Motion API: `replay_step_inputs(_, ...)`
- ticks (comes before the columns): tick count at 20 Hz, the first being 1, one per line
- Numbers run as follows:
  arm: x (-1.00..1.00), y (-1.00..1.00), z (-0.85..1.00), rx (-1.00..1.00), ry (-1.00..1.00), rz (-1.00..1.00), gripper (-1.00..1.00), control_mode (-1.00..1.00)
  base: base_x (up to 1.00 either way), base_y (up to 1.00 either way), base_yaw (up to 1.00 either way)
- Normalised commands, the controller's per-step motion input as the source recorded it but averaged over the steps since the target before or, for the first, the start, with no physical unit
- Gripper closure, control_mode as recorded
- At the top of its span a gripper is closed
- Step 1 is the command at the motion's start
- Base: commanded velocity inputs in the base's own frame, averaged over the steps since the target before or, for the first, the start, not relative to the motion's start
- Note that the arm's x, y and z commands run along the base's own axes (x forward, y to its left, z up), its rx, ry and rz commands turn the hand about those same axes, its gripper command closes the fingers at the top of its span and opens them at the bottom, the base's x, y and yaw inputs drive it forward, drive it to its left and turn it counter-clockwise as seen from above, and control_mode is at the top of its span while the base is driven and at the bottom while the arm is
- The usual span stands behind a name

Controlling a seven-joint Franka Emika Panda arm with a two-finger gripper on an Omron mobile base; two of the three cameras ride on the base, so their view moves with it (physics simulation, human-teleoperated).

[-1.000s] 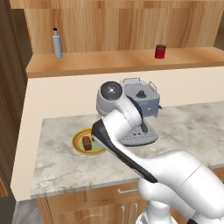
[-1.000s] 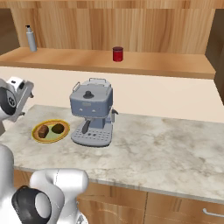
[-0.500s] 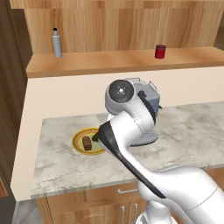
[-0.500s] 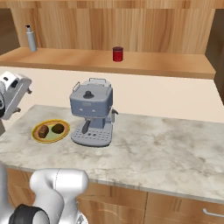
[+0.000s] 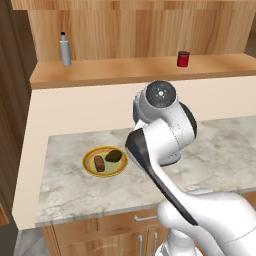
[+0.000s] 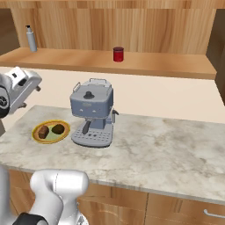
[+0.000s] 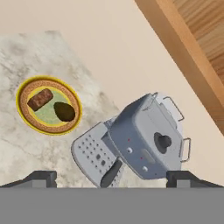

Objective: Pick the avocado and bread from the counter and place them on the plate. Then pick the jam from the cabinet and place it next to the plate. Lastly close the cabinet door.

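Red jar: left base view, your jam (image 5: 183,58) stands on the cabinet shelf (image 5: 140,70), well apart from the plate (image 5: 90,161) on the surface (image 5: 65,190).
Plate load: avocado (image 5: 114,155) and bread (image 5: 99,164) sit on it, touching or nearly.
Right base view: coffee machine (image 6: 93,113) sits between arm and jar; a low swing could clip it.
Hand view: tool (image 7: 111,178) fingertips wide apart, empty, above the machine; lift before you reach.
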Motion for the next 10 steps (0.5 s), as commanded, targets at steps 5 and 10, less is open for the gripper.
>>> replay_step_inputs(5, -0.12, -0.48, 0.33, 0.18, 0.0, -0.07, -1.0, -1.0, 0.0, 0.0, 0.0)
replay_step_inputs(10, -0.21, -0.5, 0.31, 0.19, -0.07, -0.07, -1.0, -1.0, 0.0, 0.0, 0.0)
